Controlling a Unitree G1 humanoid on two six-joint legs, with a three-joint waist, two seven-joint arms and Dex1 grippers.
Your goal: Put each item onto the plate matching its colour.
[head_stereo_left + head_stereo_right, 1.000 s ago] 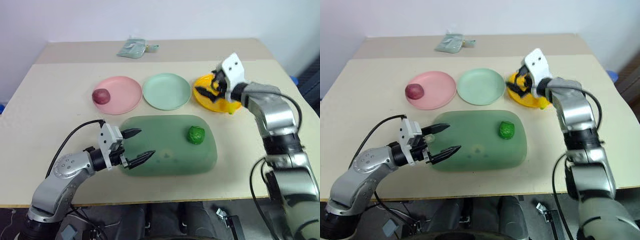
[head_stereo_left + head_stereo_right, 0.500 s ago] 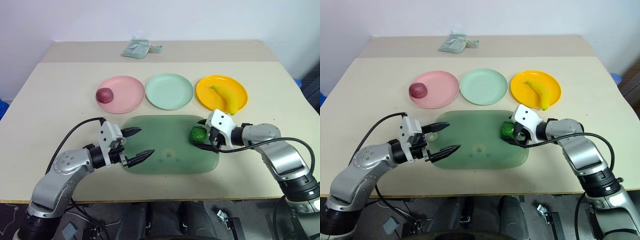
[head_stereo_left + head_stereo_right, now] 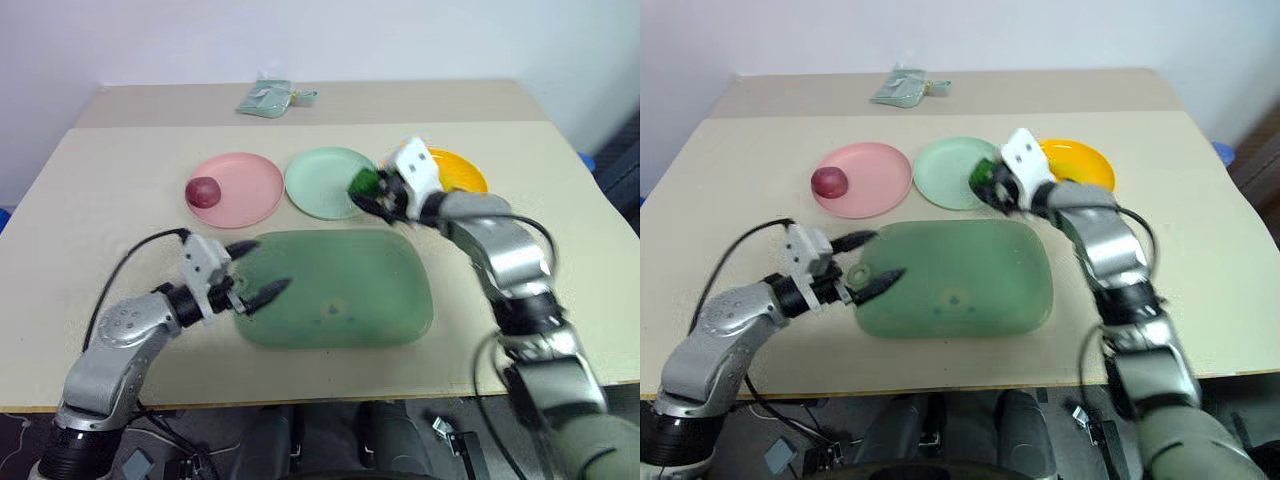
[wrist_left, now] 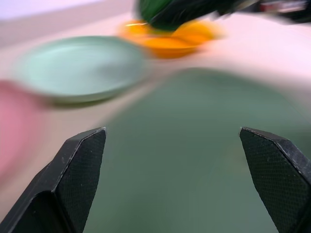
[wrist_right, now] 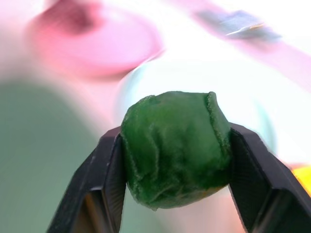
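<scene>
The right gripper pinches the bumpy dark green ball between its two black fingers, which press on either side of it. The ball looks crumpled and velvety, a deep leafy green with folds across its surface. It hangs above the near right edge of the pale mint green plate, lifted clear of the translucent green tray.

The left gripper holds nothing, its fingers spread wide over the tray's left end.

The round dark red-purple fruit sits on the left part of the pink plate. The yellow-orange plate is largely covered by the right wrist, so the banana cannot be made out. In the right wrist view everything behind the ball is smeared.

A small pale green packet lies at the far edge of the table, well apart from the plates.
</scene>
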